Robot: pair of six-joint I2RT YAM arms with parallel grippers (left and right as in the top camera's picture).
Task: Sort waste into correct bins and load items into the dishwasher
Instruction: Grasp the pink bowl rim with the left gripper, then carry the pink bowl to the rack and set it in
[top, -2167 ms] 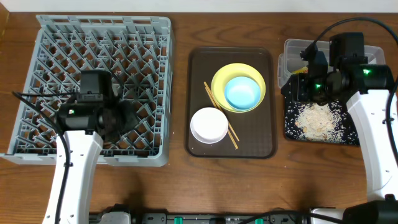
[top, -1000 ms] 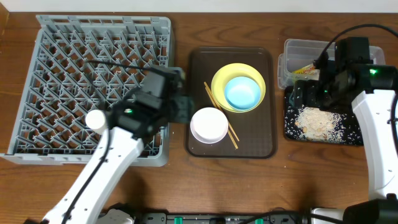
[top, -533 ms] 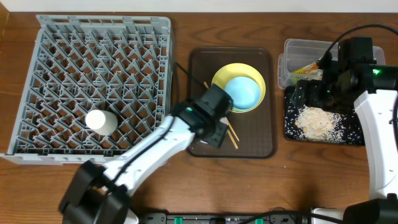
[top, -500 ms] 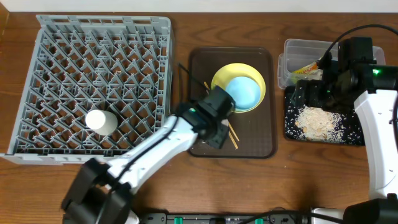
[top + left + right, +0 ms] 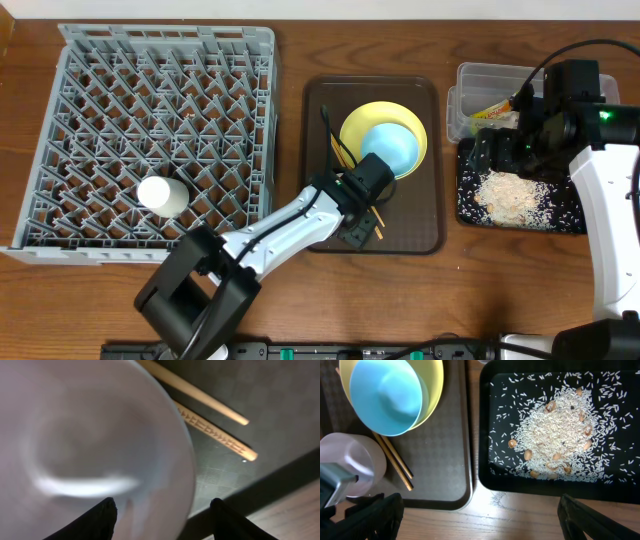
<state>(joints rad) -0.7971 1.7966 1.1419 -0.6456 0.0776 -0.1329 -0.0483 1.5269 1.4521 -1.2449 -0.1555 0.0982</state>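
Wooden table [image 5: 470, 295] carries brown tray [image 5: 416, 226]; left gripper [image 5: 161, 519] partly open, right gripper [image 5: 479, 519] spread wide, both empty.

A robotics lab staged as a dishwashing station: a plain wooden bench [image 5: 480, 300] carries a grey dish rack [image 5: 150, 100], a brown serving tray [image 5: 415, 225], a cabled white left arm [image 5: 280, 225] and right arm [image 5: 610, 200].

Your wooden desk [image 5: 480, 285] carries four things directly: the grey dish rack [image 5: 150, 100] on the left, the brown serving tray [image 5: 410, 215] in the middle, and on the right the clear tub [image 5: 480, 75] at the far side, with the black tray [image 5: 470, 205] just in front of it. You can see a strip of bare wood between the rack and the serving tray. Another strip separates that tray from the two bins.
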